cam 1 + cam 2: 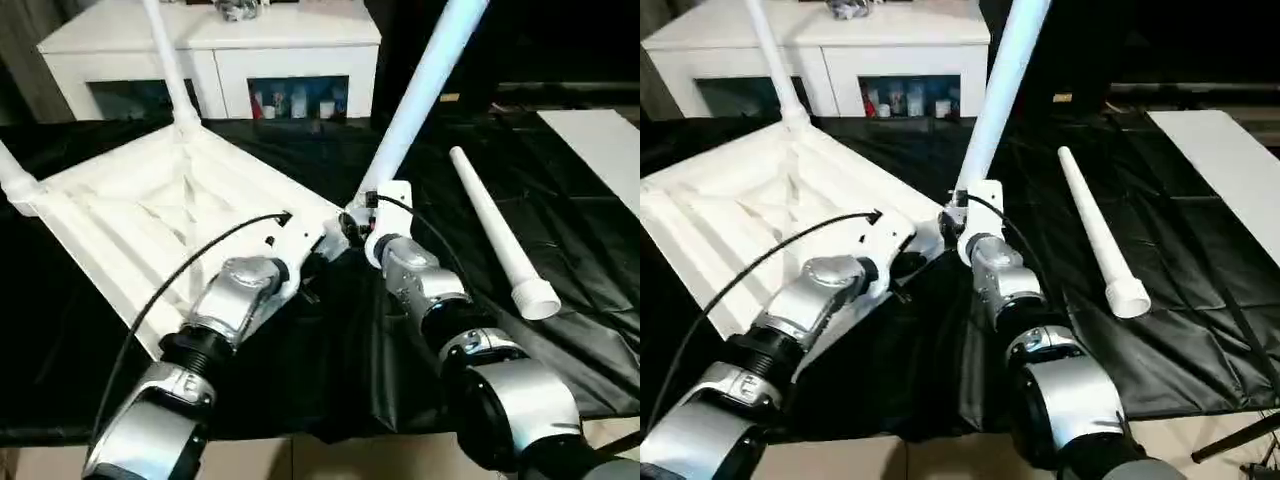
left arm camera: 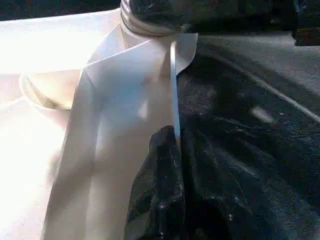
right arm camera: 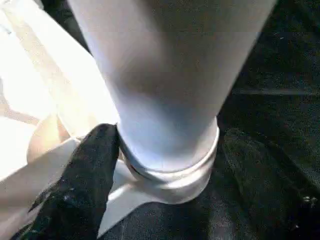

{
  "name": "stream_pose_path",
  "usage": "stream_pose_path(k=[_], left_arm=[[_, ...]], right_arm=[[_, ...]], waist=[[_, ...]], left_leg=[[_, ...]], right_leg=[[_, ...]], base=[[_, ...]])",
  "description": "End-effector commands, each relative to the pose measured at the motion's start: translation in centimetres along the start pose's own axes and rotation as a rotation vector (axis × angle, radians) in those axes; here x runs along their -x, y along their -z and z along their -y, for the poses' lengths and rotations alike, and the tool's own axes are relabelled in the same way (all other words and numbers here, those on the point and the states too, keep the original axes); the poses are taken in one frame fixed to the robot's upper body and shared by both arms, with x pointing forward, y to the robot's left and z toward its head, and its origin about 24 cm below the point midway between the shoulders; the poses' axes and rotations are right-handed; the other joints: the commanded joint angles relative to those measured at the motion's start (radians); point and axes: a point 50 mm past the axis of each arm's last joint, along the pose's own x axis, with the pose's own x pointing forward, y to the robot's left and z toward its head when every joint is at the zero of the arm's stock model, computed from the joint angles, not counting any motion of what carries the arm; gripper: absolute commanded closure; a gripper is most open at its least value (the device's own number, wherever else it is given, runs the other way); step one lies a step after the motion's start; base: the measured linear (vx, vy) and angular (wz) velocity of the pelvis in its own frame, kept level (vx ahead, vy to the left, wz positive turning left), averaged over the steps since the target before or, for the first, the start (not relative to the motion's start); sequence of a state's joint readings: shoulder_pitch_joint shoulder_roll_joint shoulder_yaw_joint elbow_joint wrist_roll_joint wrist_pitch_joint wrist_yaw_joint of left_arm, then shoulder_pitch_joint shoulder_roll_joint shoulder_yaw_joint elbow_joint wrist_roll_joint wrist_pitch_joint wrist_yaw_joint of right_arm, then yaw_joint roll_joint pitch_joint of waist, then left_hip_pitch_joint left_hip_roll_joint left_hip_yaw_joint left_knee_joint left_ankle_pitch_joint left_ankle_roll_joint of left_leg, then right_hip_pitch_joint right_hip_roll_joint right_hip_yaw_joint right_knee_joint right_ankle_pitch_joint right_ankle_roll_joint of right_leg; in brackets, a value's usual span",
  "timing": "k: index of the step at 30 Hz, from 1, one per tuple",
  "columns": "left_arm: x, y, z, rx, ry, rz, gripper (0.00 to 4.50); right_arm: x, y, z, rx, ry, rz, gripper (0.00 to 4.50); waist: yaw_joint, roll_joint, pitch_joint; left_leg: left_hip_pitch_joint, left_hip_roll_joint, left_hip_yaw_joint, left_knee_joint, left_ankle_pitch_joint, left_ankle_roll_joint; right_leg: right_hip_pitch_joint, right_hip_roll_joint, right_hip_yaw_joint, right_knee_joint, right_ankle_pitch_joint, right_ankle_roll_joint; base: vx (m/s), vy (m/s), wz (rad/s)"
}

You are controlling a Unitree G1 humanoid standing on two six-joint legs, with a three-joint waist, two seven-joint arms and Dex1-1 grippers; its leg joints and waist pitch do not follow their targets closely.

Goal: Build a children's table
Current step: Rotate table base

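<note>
Right wrist view, leg [image 3: 165, 85] in socket, right hand [image 1: 352, 222] beside.

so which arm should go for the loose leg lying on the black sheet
Right. The loose leg lies on that arm's side, and the left gripper is shut on the tabletop's edge, bracing it.

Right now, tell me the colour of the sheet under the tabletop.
Black and glossy; the sheet under the white tabletop shows best in the left eye view.

Head stereo pair down over forearms; wrist cameras close on one shared corner socket [image 3: 165, 170] (opposite sides).
</note>
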State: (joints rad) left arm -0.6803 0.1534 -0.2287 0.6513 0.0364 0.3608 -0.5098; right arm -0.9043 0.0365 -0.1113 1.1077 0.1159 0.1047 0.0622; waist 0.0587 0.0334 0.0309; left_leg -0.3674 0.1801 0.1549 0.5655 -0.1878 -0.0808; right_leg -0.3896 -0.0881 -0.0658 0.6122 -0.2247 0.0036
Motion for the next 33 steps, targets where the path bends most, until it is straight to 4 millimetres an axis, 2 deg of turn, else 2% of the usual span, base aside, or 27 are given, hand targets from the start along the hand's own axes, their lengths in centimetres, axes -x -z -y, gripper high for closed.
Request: stream_pose_path(k=[1,2,4,5,6,8,16,17,18,23,25,27,28,29,31,32,33], left_arm=[[0.4,1.6,-0.9,0.006,-0.040,-0.052,4.50],[0.4,1.6,-0.9,0.005,-0.040,-0.051,4.50],[0.4,1.6,-0.9,0.001,-0.043,-0.048,4.50],[0.4,1.6,-0.9,0.000,-0.043,-0.048,4.50],[0.4,1.6,-0.9,-0.002,-0.044,-0.048,4.50],[0.5,1.6,-0.9,-0.005,-0.043,-0.045,4.50],[0.8,1.9,-1.1,-0.021,-0.045,-0.052,4.50],[0.9,1.9,-1.1,-0.023,-0.042,-0.052,4.50],[0.9,1.9,-1.1,-0.024,-0.041,-0.052,4.50],[0.9,2.0,-1.1,-0.025,-0.035,-0.052,4.50],[1.0,1.8,-1.1,-0.056,-0.022,-0.043,4.50],[1.1,1.7,-1.1,-0.089,-0.001,-0.039,4.50],[1.2,1.7,-1.0,-0.108,0.012,-0.038,4.50],[1.4,1.7,-0.9,-0.151,0.055,-0.025,4.50],[2.3,2.2,-1.0,-0.211,0.119,-0.038,4.50],[2.3,2.2,-1.0,-0.211,0.119,-0.038,4.50],[2.8,2.5,-1.0,-0.228,0.155,-0.047,4.50]], right_arm=[[0.1,-1.2,0.5,-0.033,-0.019,0.052,1.00],[0.1,-1.3,0.5,-0.038,-0.021,0.061,1.14],[0.3,-1.6,0.8,-0.029,-0.041,0.101,1.19],[0.3,-1.6,0.8,-0.024,-0.044,0.107,1.28],[0.3,-1.6,0.8,-0.019,-0.047,0.112,1.28],[0.5,-1.4,0.7,-0.008,-0.073,0.136,1.58],[1.3,-0.6,0.5,0.003,-0.083,0.175,2.18],[1.4,-0.4,0.4,-0.007,-0.088,0.181,2.34],[1.5,-0.4,0.4,-0.010,-0.090,0.182,2.34],[1.6,-0.2,0.2,-0.011,-0.095,0.186,2.70],[1.7,-0.5,0.1,-0.011,-0.105,0.202,2.96],[1.9,-0.9,0.0,-0.001,-0.136,0.217,3.13],[2.0,-1.1,0.0,0.006,-0.155,0.226,3.13],[2.2,-1.5,0.0,0.015,-0.196,0.236,3.32],[2.8,-2.3,0.3,0.056,-0.292,0.240,3.48],[2.8,-2.3,0.3,0.056,-0.292,0.240,3.48],[3.1,-2.5,0.7,0.076,-0.348,0.223,3.61]], waist=[[0.006,-0.005,-0.057],[0.008,-0.008,-0.058],[0.008,-0.009,-0.055],[0.008,-0.014,-0.055],[0.008,-0.014,-0.055],[0.010,-0.014,-0.052],[0.010,-0.016,-0.055],[0.011,-0.008,-0.054],[0.010,-0.010,-0.054],[0.009,-0.008,-0.055],[0.009,-0.003,-0.056],[0.010,-0.002,-0.056],[0.011,-0.001,-0.057],[0.012,0.005,-0.057],[0.012,0.002,-0.059],[0.015,0.006,-0.060],[0.015,0.006,-0.059]], left_leg=[[-0.001,0.033,0.000,-0.047,-0.018,0.105],[-0.001,0.033,0.000,-0.046,-0.020,0.121],[-0.001,0.035,0.002,-0.047,-0.038,0.131],[-0.001,0.038,0.002,-0.048,-0.047,0.129],[-0.001,0.038,0.002,-0.048,-0.047,0.129],[0.000,0.040,0.003,-0.049,-0.054,0.123],[-0.001,0.036,0.005,-0.044,-0.022,0.135],[-0.001,0.036,0.004,-0.044,-0.028,0.134],[-0.001,0.037,0.005,-0.044,-0.030,0.133],[0.002,0.038,0.006,-0.045,-0.046,0.116],[0.002,0.037,0.006,-0.044,-0.046,0.111],[0.001,0.037,0.007,-0.043,-0.045,0.115],[0.002,0.037,0.006,-0.042,-0.038,0.116],[0.003,0.037,0.005,-0.042,-0.034,0.115],[0.001,0.039,0.005,-0.040,-0.030,0.122],[0.006,0.041,0.006,-0.038,-0.025,0.120],[0.006,0.041,0.007,-0.039,-0.025,0.117]], right_leg=[[0.058,-0.056,0.040,-0.047,0.228,-0.285],[0.060,-0.058,0.040,-0.047,0.227,-0.290],[0.058,-0.059,0.040,-0.050,0.194,-0.292],[0.058,-0.060,0.040,-0.052,0.167,-0.289],[0.058,-0.060,0.040,-0.052,0.167,-0.289],[0.057,-0.059,0.041,-0.052,0.125,-0.284],[0.058,-0.057,0.043,-0.048,0.164,-0.284],[0.056,-0.057,0.041,-0.048,0.159,-0.286],[0.056,-0.056,0.042,-0.049,0.160,-0.284],[0.056,-0.055,0.042,-0.048,0.157,-0.292],[0.056,-0.053,0.041,-0.047,0.171,-0.290],[0.058,-0.053,0.041,-0.046,0.185,-0.287],[0.058,-0.053,0.041,-0.045,0.198,-0.286],[0.057,-0.053,0.041,-0.043,0.205,-0.288],[0.060,-0.051,0.041,-0.041,0.235,-0.284],[0.056,-0.050,0.040,-0.038,0.250,-0.287],[0.054,-0.049,0.041,-0.038,0.251,-0.289]], base=[[0.000,0.000,0.00],[0.000,0.000,0.00],[0.000,0.000,0.00],[0.000,0.000,0.00],[0.000,0.000,0.00],[0.000,0.000,0.00],[0.000,0.000,0.00],[0.000,0.000,0.00],[0.000,0.000,0.00],[0.000,0.000,0.00],[0.000,0.000,0.00],[0.000,0.000,0.00],[0.000,0.000,0.00],[0.000,0.000,0.00],[0.000,0.000,0.00],[0.000,0.000,0.00],[0.000,0.000,0.00]])
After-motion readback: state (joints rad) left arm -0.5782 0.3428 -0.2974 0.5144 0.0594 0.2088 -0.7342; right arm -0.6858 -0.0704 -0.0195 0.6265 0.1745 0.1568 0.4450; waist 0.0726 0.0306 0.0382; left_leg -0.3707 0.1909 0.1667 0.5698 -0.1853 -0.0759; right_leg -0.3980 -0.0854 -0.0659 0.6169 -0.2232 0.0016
